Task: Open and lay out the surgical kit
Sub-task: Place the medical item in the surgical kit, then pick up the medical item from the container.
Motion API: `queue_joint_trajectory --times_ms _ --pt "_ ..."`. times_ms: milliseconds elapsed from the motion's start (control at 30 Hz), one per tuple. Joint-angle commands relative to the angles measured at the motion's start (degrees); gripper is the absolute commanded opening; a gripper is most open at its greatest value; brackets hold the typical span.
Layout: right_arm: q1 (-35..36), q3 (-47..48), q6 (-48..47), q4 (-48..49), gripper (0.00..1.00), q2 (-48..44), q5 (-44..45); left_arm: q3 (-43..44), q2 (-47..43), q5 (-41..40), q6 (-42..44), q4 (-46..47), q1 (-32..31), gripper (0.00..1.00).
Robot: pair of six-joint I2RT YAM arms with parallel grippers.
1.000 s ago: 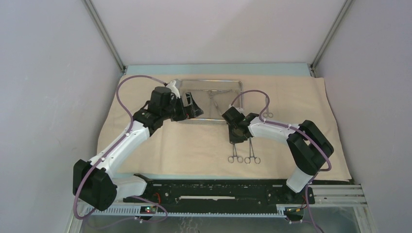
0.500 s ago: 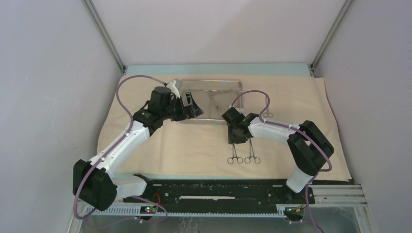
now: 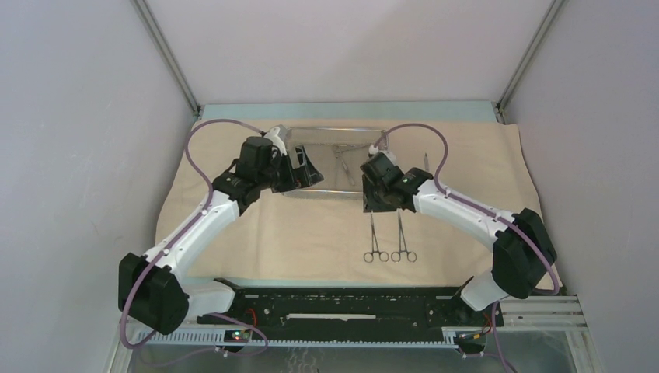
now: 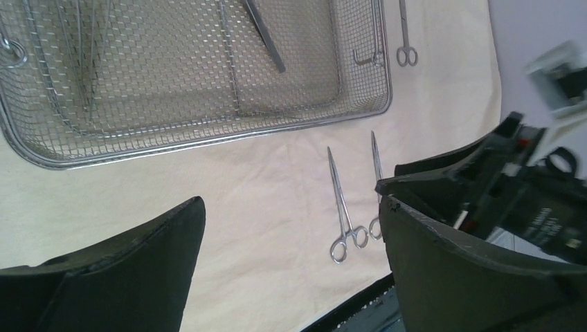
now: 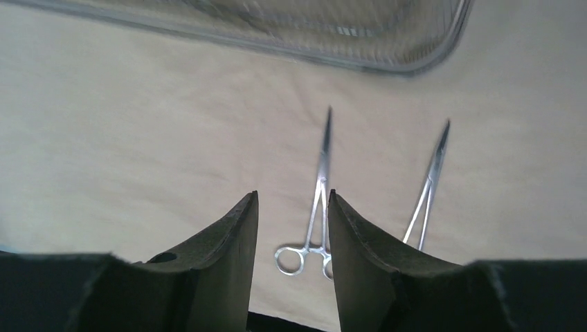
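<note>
1. Surgical kit lay unwrapped, its beige wrapping cloth (image 3: 295, 233) spread flat under everything and the steel mesh tray (image 4: 208, 130) sitting on it toward the far side, about centre.
2. Just near of the tray's right end, the left forceps (image 3: 374, 235) and right forceps (image 3: 401, 233) lay side by side on the cloth, tips far, rings near.
3. One more ring-handled instrument (image 4: 403, 31) lay on the cloth to the right of the tray, apart from it.
4. Inside the tray sat tweezers (image 4: 263, 34) and a few other slim steel pieces, too fine to name.
5. Left gripper (image 4: 291, 207) hovered by the tray's near left edge, fingers spread wide and holding nothing.
6. Right gripper (image 5: 291, 200) hung above the far ends of the two forceps, close to the tray's near right corner. Its fingers stood close together with a narrow gap and nothing between them.
7. Step in hand, by my reading, was the laying out, and it looked partly done. The next move likely called for reaching into the tray, widening the fingers, and pinching a thin instrument lying flat on the mesh.
8. No brand, label or writing could be read.
</note>
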Motion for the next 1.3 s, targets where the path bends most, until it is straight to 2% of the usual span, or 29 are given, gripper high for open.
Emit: queue_joint_trajectory --times_ms 0,133,300,767,1100,1267 --pt "-2.3 7.9 -5.3 1.2 0.49 2.0 0.5 5.3 0.6 0.1 1.7 -0.3 1.1 1.0" --pt "-5.7 14.2 -10.0 4.8 0.48 7.0 -2.4 6.8 1.2 0.0 2.3 -1.5 2.0 1.0" --pt "-8.2 23.4 -14.2 4.9 0.47 17.3 -3.6 8.6 1.9 -0.3 3.5 -3.4 2.7 1.0" --pt "-12.1 48.8 -18.9 2.9 0.46 41.2 -7.2 8.6 3.2 -0.3 3.0 -3.0 3.9 1.0" --pt "-11.9 62.7 -20.8 -1.6 0.46 52.2 -9.0 8.6 3.1 -0.3 2.9 -3.0 4.1 1.0" --pt "-11.5 65.1 -21.3 -2.0 0.46 54.4 -8.8 8.3 2.9 -0.3 2.8 -3.0 4.2 1.0"
